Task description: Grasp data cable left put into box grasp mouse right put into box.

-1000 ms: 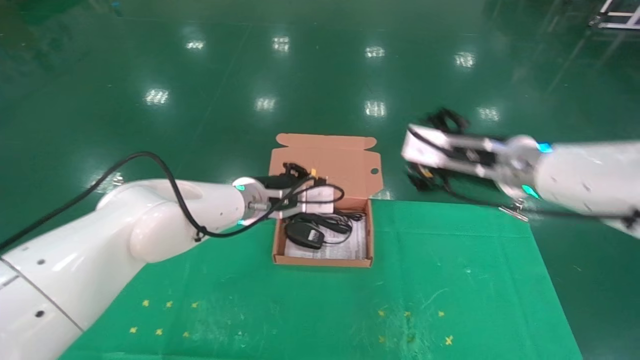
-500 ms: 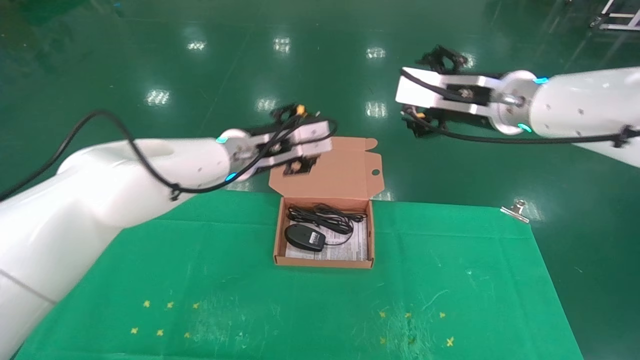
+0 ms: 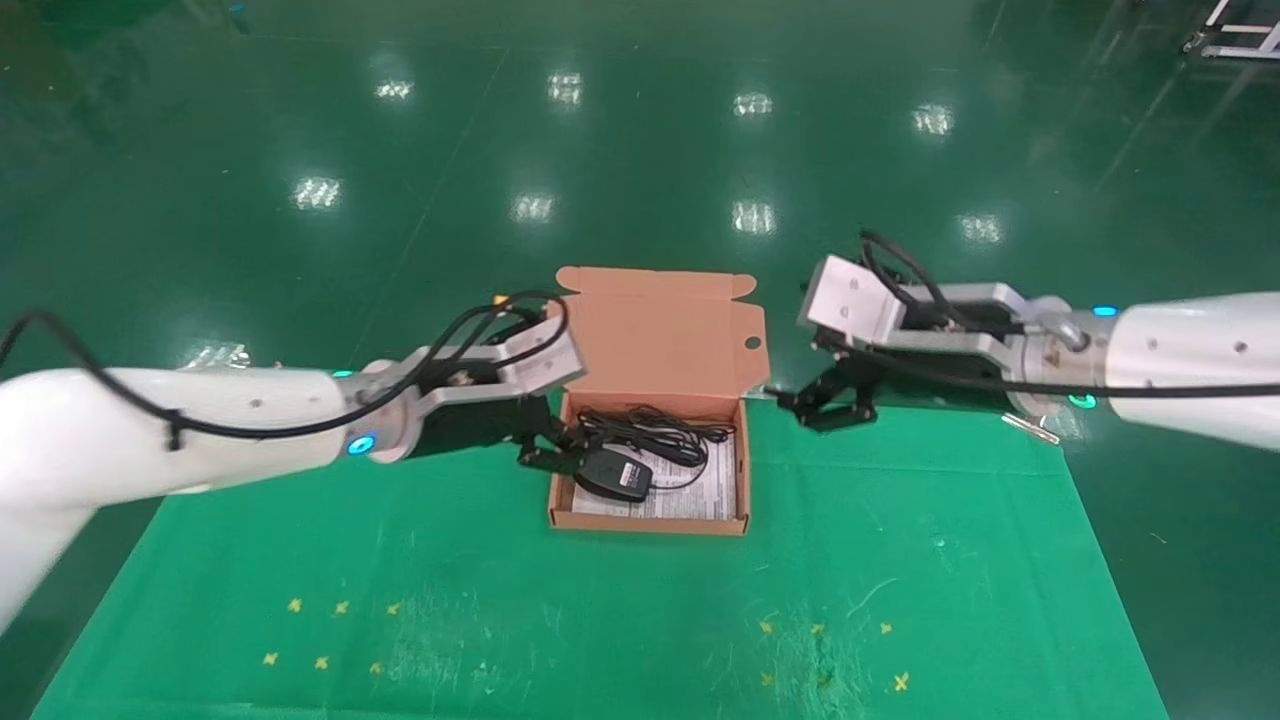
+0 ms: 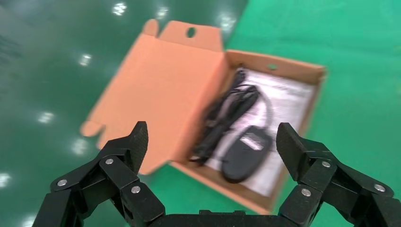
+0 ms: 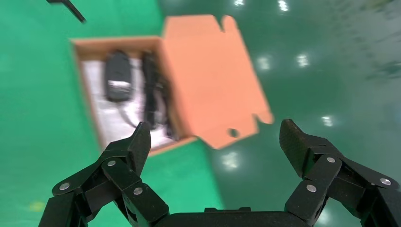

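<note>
Both task items are seen in the head view already inside the box (image 3: 742, 470): the mouse (image 3: 611, 473) toward seven o'clock and the data cable (image 3: 650, 433) toward twelve, so nothing is judged left to place. In the left wrist view the left gripper (image 4: 210, 142) is spread and empty. In the right wrist view the right gripper (image 5: 215, 142) is likewise spread, nothing pinched.

Green cloth mat (image 3: 900, 560), flat over the work surface, scuffed with pale marks and dotted with small yellow cross marks (image 3: 330, 635) along its near side. Small silver metal binder clip (image 3: 1028, 424) at the mat's far right corner. Glossy dark green floor (image 3: 300, 120) beyond, carrying bright reflections of ceiling lights.
</note>
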